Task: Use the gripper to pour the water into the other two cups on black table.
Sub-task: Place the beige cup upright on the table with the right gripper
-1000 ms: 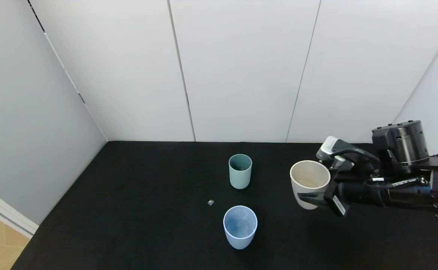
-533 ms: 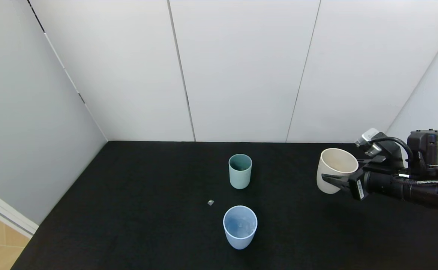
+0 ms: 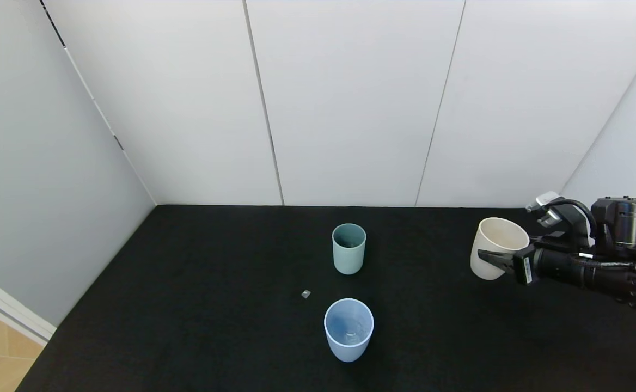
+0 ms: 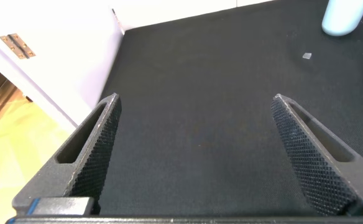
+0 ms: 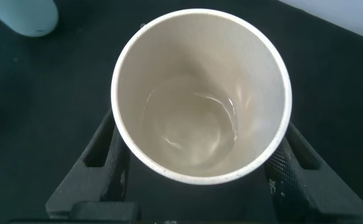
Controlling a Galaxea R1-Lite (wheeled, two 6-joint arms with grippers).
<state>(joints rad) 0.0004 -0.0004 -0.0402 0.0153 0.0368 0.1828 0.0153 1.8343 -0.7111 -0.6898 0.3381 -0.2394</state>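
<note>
My right gripper (image 3: 493,257) is shut on a beige tapered cup (image 3: 496,246) at the table's right side, low over the black table (image 3: 198,283). The cup leans slightly. In the right wrist view the cup (image 5: 256,68) sits between the jaws of that gripper (image 5: 200,127), with a sheen of water (image 5: 194,127) at its bottom. The teal-green cup (image 3: 349,249) stands upright mid-table. The pale blue cup (image 3: 349,329) stands in front of it, with a faint glint inside. My left gripper (image 4: 194,118) is open and empty over bare table.
A small grey speck (image 3: 306,294) lies left of the two cups and also shows in the left wrist view (image 4: 306,56). White wall panels (image 3: 350,109) close the back and sides. The table's left edge meets a white ledge (image 4: 63,68) and wooden floor.
My right gripper has carried the beige cup to the right, away from the two standing cups, and slightly farther back. The teal and pale blue cups have not moved.
</note>
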